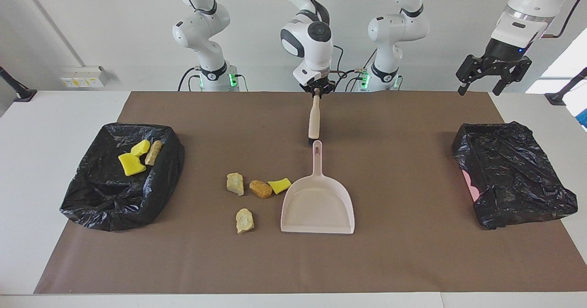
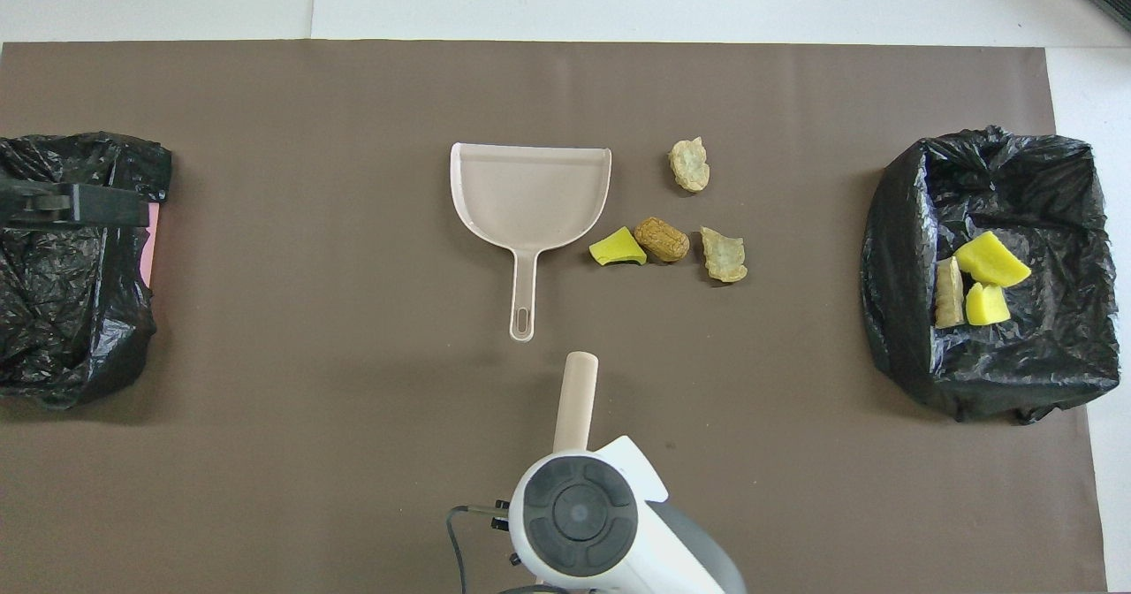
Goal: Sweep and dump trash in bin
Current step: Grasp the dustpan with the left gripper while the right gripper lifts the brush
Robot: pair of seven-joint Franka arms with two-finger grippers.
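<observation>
Right gripper (image 1: 316, 92) clamped on brush (image 1: 313, 121), hanging handle-up over mat nearer robots than dustpan (image 1: 318, 203); four scraps (image 1: 261, 189) beside pan toward right arm's end; left gripper (image 1: 493, 72) open, moving.

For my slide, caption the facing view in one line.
Right gripper holds brush near dustpan; four scraps on mat, three in bin; left gripper moves, raised.
</observation>
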